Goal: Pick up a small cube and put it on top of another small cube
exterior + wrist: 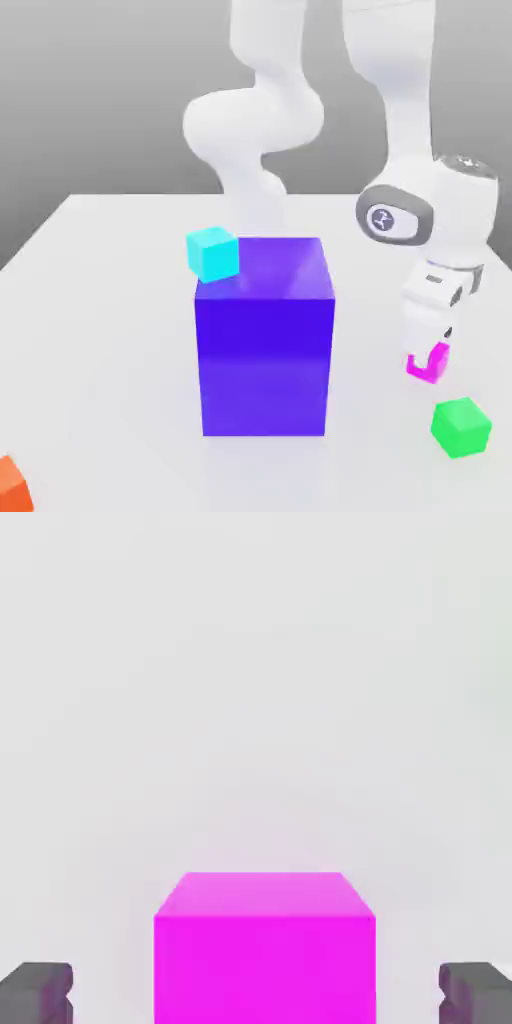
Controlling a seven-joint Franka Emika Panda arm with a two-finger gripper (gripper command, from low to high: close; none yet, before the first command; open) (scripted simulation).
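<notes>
A small magenta cube (424, 369) rests on the white table, at the exterior view's right. My gripper (428, 356) is lowered over it. In the hand view the magenta cube (264, 952) sits between the two dark fingertips (40, 994), and a gap shows on each side, so the gripper (258, 998) is open around it. A small green cube (461, 427) lies on the table just in front of the magenta one. A small cyan cube (213, 252) stands on top, at the left edge of the big box.
A tall blue-purple box (264, 345) stands in the middle of the table (90, 330), left of the gripper. The corner of an orange cube (10, 485) shows at the bottom left edge. The arm's white links rise behind the box.
</notes>
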